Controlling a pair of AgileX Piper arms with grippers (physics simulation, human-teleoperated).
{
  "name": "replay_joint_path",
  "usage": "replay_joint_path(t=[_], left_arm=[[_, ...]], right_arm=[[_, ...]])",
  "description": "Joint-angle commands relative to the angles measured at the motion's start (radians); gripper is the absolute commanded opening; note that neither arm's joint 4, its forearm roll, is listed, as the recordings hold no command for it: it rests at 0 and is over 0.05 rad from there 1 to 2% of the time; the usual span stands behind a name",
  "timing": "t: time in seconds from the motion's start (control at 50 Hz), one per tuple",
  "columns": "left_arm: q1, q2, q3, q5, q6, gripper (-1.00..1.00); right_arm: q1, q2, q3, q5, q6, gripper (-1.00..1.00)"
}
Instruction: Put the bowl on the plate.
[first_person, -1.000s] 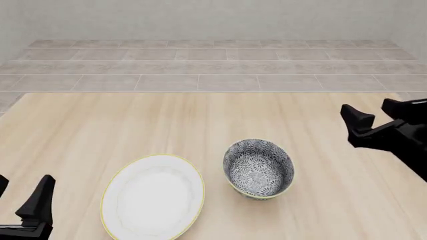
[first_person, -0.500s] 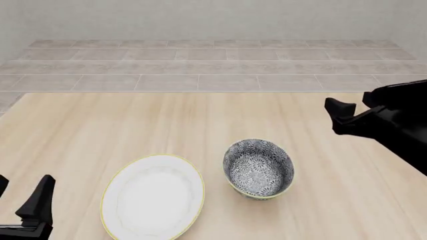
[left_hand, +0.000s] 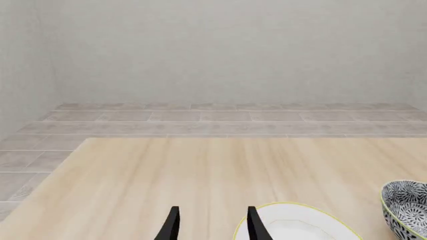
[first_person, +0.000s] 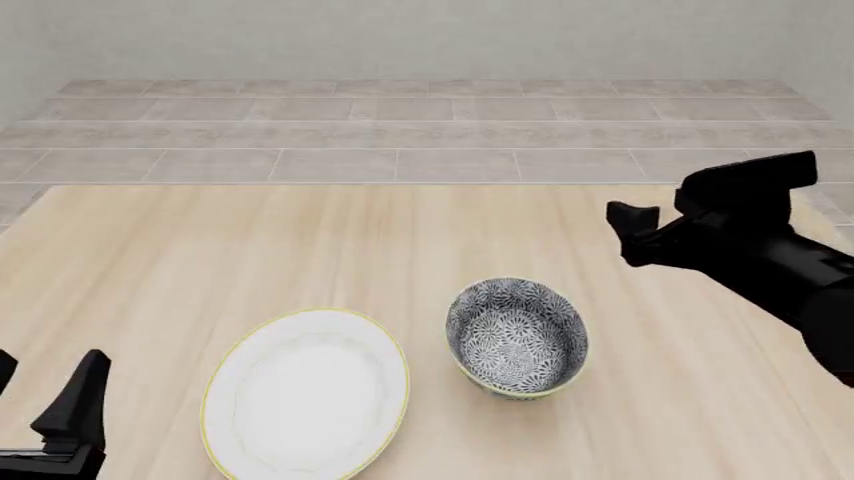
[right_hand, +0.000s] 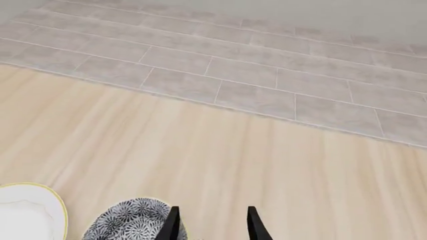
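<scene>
Wooden desk (first_person: 267, 250) carries the bowl (first_person: 518, 337) just right of the plate (first_person: 306, 394), a narrow gap between them. Right hand (first_person: 638, 232) hangs above the desk beyond the bowl, fingers apart and empty. Left hand (left_hand: 211, 227) is parted, empty, beside the plate.

Pale matt wood-grain table (first_person: 267, 250); glossy ceramic bowl (first_person: 518, 337); smooth white plate (first_person: 304, 394); matt black fingers (left_hand: 173, 223).
</scene>
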Motion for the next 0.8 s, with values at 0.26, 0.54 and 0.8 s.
replay_joint_path(t=[0.26, 0.54, 0.8], left_arm=[[0.000, 0.000, 0.000, 0.000, 0.000, 1.00], [0.000, 0.000, 0.000, 0.000, 0.000, 1.00], [0.000, 0.000, 0.000, 0.000, 0.000, 1.00]], right_arm=[[0.072, 0.148, -0.019, -0.048, -0.017, 1.00], [0.087, 0.199, -0.026, -0.060, -0.014, 1.00], [0.089, 0.222, -0.015, -0.069, -0.015, 1.00]])
